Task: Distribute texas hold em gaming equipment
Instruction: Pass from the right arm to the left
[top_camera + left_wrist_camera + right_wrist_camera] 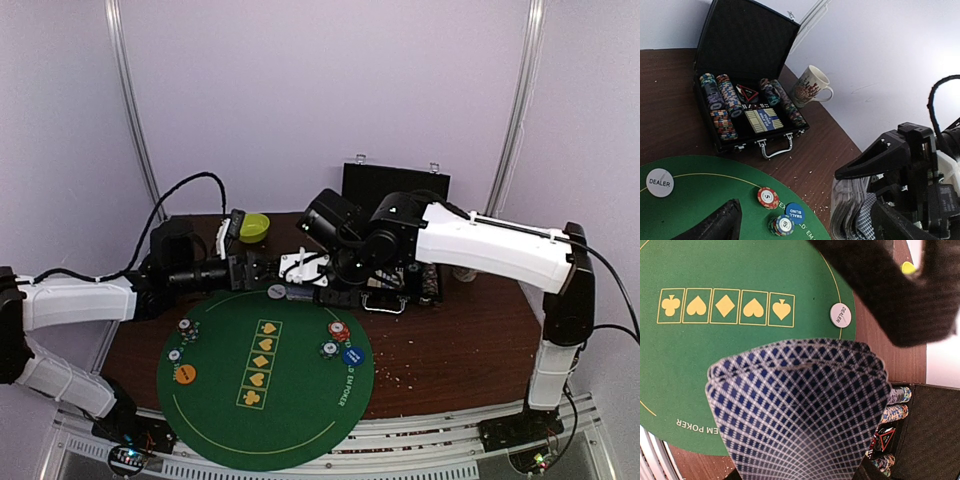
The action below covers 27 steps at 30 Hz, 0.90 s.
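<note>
Working from the big things down, I see the brown tabletop (470,350) carrying a round green mat (300,430). Both arms meet over its far rim, so my first worry is a knock between them. The left hand (268,270) stands with its fingers wide apart and nothing gripped, just beside the right hand (303,282), which is clamped on the playing cards (800,410). If I close the left one slightly off line, it could bite the other hand's finger or the whole pack rather than the top card. Behind them the open case (745,40) sits near the mat's edge, and a wide swing of the right arm could catch its lid or handle. The pack itself looks loosely squared, its cards splayed in the right wrist view, so I judge that a tug on one card could drag several out and scatter them across the mat. Smallest, the pieces laid out on the mat lie close to the handover: the white dealer button (660,182), a red poker chip (768,197) and the blue button (795,213). A dropped card or a low pass could shove them out of place.
</note>
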Motion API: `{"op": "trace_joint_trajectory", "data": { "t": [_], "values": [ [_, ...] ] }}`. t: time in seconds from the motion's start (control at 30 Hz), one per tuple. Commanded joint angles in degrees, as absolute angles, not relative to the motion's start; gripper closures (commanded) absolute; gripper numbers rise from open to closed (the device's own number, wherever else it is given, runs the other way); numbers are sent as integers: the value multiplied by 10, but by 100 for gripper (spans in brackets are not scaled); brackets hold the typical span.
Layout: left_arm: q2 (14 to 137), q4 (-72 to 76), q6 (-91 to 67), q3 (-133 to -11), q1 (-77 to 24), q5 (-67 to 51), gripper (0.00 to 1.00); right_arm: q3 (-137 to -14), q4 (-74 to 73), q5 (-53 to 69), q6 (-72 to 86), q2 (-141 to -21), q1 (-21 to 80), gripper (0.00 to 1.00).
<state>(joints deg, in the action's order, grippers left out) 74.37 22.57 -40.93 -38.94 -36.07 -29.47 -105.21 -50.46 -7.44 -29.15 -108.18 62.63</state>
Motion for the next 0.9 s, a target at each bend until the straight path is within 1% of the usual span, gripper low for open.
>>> {"op": "trace_joint_trajectory", "data": {
  "t": [0.0,0.1,0.27,0.37,0.43,0.6,0.7,0.73,0.8,0.83,0.87],
  "values": [
    [750,352,-429,-371,-360,-347,7,-1077,-519,-83,-303,-1087,631,51],
    [767,367,-438,-363,-361,-368,5,-1080,-516,-81,-304,-1090,631,52],
    [792,366,-427,-375,-379,-359,4,-1081,-513,-83,-310,-1094,634,53],
    [810,339,-410,-401,-392,-356,8,-1081,-512,-91,-313,-1095,637,53],
    [819,326,-407,-409,-396,-351,14,-1081,-512,-98,-316,-1095,640,53],
    [830,311,-400,-408,-396,-356,40,-1080,-506,-115,-322,-1094,646,53],
    [834,311,-391,-415,-396,-383,57,-1079,-501,-129,-324,-1095,648,54],
    [835,312,-389,-416,-396,-394,64,-1079,-498,-135,-324,-1096,648,54],
    [835,318,-385,-417,-396,-417,83,-1078,-490,-142,-324,-1094,648,55],
    [833,324,-383,-416,-396,-430,96,-1077,-484,-142,-324,-1092,649,55],
    [831,327,-381,-415,-396,-439,100,-1074,-478,-142,-323,-1089,648,52]
  ]
}}
